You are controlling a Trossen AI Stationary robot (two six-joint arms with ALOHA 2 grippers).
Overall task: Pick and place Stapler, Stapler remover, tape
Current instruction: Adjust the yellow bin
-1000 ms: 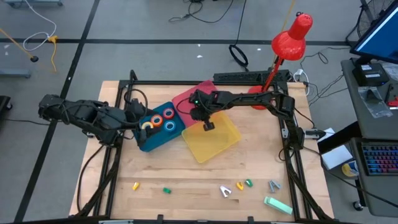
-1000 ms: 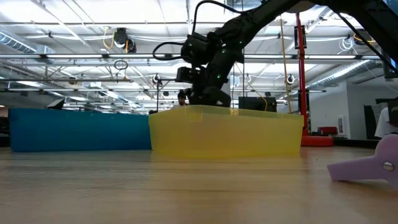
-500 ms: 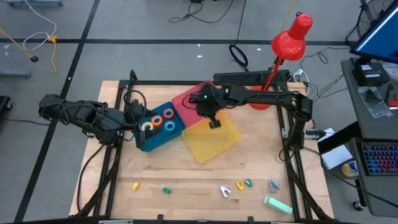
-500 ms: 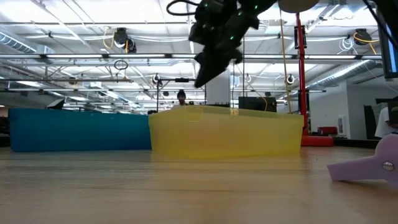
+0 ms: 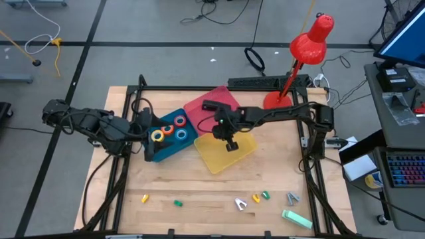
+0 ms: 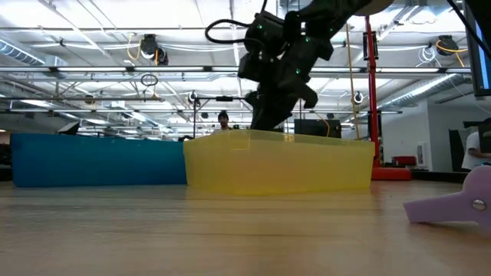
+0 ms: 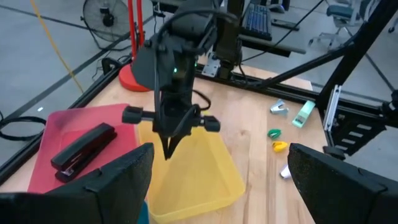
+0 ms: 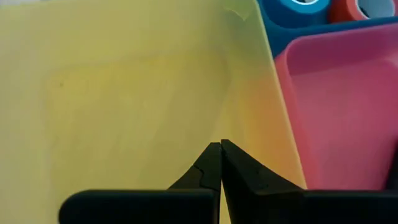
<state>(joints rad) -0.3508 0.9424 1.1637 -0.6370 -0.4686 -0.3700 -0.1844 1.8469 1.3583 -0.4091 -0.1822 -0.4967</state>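
The right tool (image 5: 230,145) hangs over the yellow tray (image 5: 240,154), its fingers pinched tight together with nothing between them, tips pointing down into a tray that looks bare. What I'd guess it needs next, the small staple removers (image 5: 242,204), lie well away from it, scattered along the bench's (image 5: 199,186) near edge toward the front right, with a pale green stapler (image 5: 296,218) at the corner; that is the right arm's side, so it is much the nearer of the two. The left tool (image 5: 141,126), spread wide and gripping nothing, waits at the blue tray (image 5: 156,151), where the four tape rolls (image 5: 169,131) already sit. A black stapler (image 7: 84,149) lies in the pink tray (image 5: 207,103) behind.
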